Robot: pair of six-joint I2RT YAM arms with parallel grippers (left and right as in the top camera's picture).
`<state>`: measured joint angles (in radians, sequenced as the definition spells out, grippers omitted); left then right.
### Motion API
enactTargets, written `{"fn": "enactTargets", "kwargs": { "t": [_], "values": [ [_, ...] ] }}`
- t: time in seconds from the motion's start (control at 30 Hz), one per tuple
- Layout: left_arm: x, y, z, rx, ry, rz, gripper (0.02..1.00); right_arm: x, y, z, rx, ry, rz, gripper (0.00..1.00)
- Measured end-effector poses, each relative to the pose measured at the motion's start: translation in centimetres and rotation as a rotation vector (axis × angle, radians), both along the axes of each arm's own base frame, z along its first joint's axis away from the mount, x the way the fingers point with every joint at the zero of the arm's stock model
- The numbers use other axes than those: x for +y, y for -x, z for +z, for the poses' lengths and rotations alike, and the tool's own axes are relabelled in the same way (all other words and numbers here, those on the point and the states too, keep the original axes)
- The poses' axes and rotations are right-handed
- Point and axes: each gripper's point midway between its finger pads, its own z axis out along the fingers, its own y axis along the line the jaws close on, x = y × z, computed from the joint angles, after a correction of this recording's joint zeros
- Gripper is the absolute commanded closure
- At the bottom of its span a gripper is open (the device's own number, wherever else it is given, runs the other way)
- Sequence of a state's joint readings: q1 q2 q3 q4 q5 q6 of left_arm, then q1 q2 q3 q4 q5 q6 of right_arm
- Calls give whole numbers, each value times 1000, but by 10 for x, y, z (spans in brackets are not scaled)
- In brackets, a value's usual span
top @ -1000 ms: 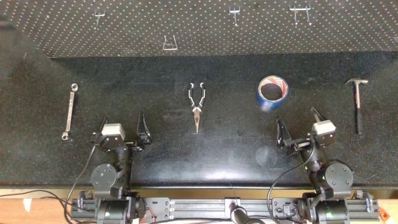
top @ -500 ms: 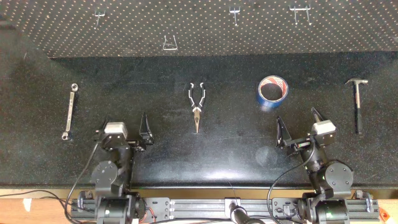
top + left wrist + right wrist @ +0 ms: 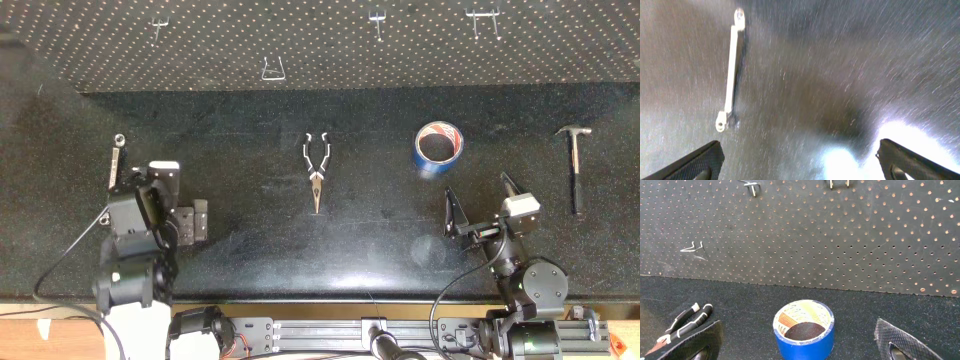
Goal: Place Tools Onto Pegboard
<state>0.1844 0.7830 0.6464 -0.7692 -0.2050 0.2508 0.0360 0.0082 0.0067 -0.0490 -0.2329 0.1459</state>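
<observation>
Swinging left since a second ago, the left arm now hangs over the wrench's [image 3: 118, 150] lower end, while the right arm has kept its place. Black, grainy matting covers the table [image 3: 380, 235], and a dark perforated pegboard [image 3: 300, 40] with thin wire hooks [image 3: 482, 20] rises along its far edge.

The wrench, a slim silver bar with ring ends, lies far left. The top view hides its lower half under the arm, but the left wrist view shows it whole, just beside the wide-spread left gripper [image 3: 799, 147]. Black-handled pliers [image 3: 317, 170] with white trim lie mid-table. A glossy blue tape roll [image 3: 438, 147] rests hollow side up, and a hammer [image 3: 574, 170] lies far right. The right gripper [image 3: 480, 205], fingers apart, holds nothing.
</observation>
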Motion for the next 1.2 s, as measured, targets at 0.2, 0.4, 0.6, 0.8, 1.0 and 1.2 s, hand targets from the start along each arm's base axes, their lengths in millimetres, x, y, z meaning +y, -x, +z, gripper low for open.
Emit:
{"fn": "enactTargets", "kwargs": {
  "t": [0.2, 0.4, 0.6, 0.8, 1.0, 1.2],
  "values": [
    [38, 22, -33, 185, 13, 146, 25, 0, 0, 0, 0, 0, 0, 16],
    [59, 23, -47, 246, 158, 195, 25, 0, 0, 0, 0, 0, 0, 16],
    [114, 11, -45, 234, 276, 259, 25, 0, 0, 0, 0, 0, 0, 14],
    [153, -22, -38, 257, 314, 223, 25, 0, 0, 0, 0, 0, 0, 16],
    [158, -49, -75, 375, 349, 115, 25, 0, 0, 0, 0, 0, 0, 16],
    [163, -65, -97, 478, 284, 16, 23, 0, 0, 0, 0, 0, 0, 16]
  ]
}}
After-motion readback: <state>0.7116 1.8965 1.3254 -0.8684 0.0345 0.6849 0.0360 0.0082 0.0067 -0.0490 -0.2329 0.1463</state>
